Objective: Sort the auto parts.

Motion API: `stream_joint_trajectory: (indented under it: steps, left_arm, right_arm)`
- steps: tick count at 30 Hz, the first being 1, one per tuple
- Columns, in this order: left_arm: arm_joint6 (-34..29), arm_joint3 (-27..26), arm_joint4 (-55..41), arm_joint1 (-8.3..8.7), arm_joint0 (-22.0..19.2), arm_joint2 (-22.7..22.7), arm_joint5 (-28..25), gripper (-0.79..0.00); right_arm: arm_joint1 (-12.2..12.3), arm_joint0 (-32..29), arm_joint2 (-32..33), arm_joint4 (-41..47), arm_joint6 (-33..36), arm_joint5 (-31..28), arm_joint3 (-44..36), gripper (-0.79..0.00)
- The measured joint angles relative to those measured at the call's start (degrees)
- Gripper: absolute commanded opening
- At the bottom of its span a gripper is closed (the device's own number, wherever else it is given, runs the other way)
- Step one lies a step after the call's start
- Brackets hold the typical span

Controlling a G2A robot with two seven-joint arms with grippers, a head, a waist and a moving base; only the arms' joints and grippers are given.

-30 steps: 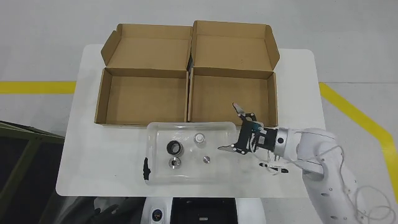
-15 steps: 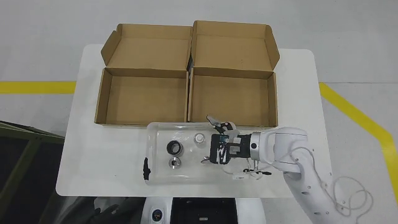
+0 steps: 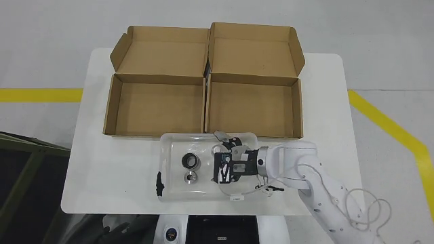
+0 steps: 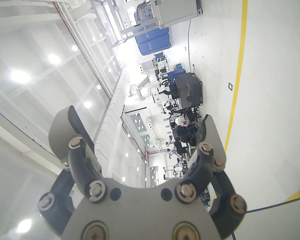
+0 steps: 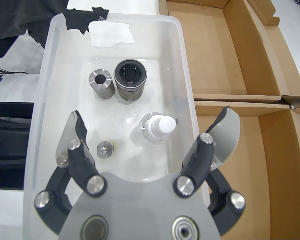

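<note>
A clear plastic bin at the table's front holds a black-bored bearing, a steel cylinder, a small hex piece and a white-capped clear part. My right gripper hangs open over the bin's right half. The white-capped part and the hex piece lie between and just beyond its fingers, which touch nothing. My left gripper is open and empty, pointing about level out into the room.
Two open cardboard boxes stand side by side behind the bin, flaps up at the back. Black tape and a white label are stuck on the bin's far end wall.
The right arm has swung left from beside the bin's right end to over the bin, its gripper staying open. The parts have not moved.
</note>
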Motion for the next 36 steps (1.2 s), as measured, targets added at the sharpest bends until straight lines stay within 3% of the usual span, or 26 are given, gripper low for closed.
stream_joint_trajectory:
  steps: [27, 35, 36]
  left_arm:
    - [0.00, 0.00, 0.00, 0.00, 0.00, 0.00, 0.00, 0.000]
    - [0.00, 0.00, 0.00, 0.00, 0.00, 0.00, 0.00, 0.000]
    - [0.00, 0.00, 0.00, 0.00, 0.00, 0.00, 0.00, 0.000]
  right_arm:
    - [0.56, 2.61, -3.34, 0.22, -0.30, 1.32, 4.75, -0.003]
    - [0.76, 3.63, -3.14, 1.37, -0.99, 1.80, 6.92, -0.188]
    - [0.78, 3.76, -3.15, 1.47, -1.04, 1.87, 7.15, -0.249]
